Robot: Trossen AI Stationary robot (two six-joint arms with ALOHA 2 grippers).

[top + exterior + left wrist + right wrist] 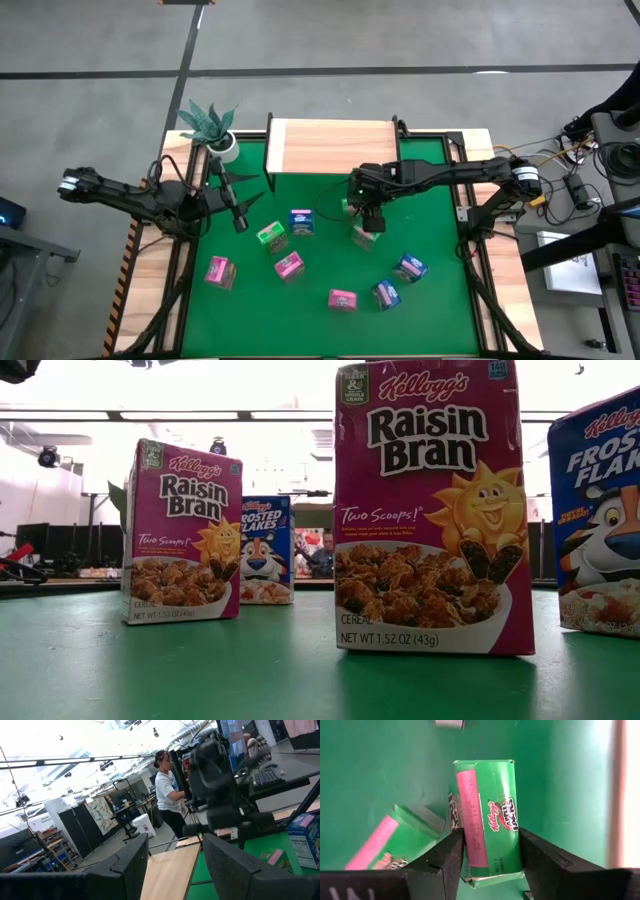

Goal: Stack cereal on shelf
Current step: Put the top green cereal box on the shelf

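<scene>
Overhead: right gripper (366, 222) sits mid-table over a small green cardboard cereal box (364, 237), short of the light wood plank shelf (331, 145) at the far edge. Only its wrist camera shows the grip: dark fingers (451, 856) clamp the green Apple Jacks box (489, 837); a second green box (395, 840) lies beside. Left gripper (238, 217) hangs open near the potted plant (212, 127). Table-level camera shows pink Raisin Bran and blue Frosted Flakes boxes (432, 510).

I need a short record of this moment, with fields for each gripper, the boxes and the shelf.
right gripper: over the table middle, fingers on both sides of a green cereal box; grip uncertain
second green box: beside it, tilted
left gripper: waits open at the table's left
shelf: far edge, top bare
loose boxes: pink, blue and green ones on the table
</scene>
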